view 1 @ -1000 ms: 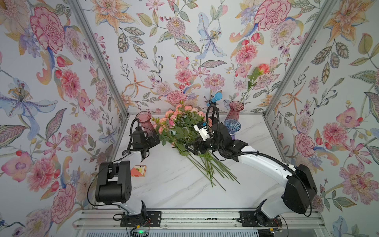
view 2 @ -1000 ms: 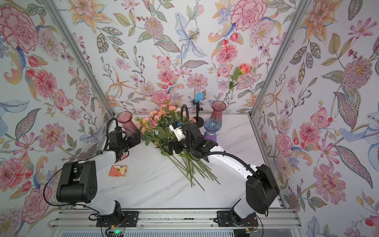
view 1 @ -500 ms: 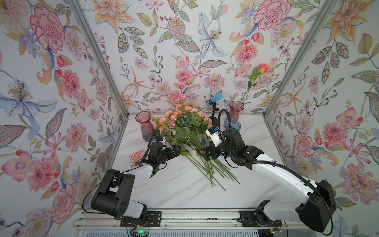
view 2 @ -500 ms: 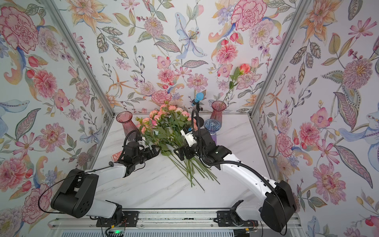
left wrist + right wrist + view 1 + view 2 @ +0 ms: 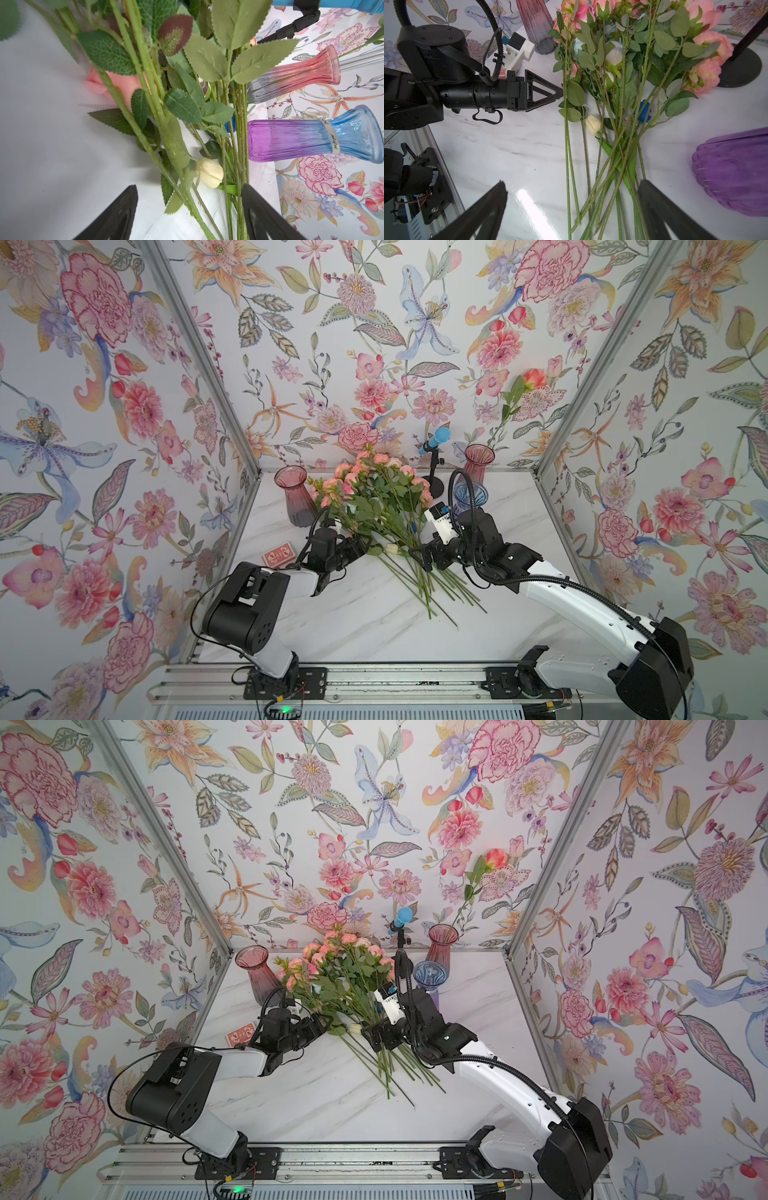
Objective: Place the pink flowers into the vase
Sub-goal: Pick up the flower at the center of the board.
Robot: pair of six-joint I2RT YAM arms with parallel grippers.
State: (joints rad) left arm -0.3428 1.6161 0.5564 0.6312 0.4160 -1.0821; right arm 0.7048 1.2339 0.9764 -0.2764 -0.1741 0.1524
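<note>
Pink flowers (image 5: 365, 497), left hand (image 5: 189, 186), wide, astride stems, right hand (image 5: 572, 181) wide above them (image 5: 612, 166)

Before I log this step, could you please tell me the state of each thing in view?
pink flowers: lying bunched on the table, not gripped
left gripper: open, straddling the stems
right gripper: open, above the lower stems
nearer pink vase: upright, empty
back pink vase: upright, holding one coral flower
blue-purple vase: upright, empty
card deck: lying flat
</note>
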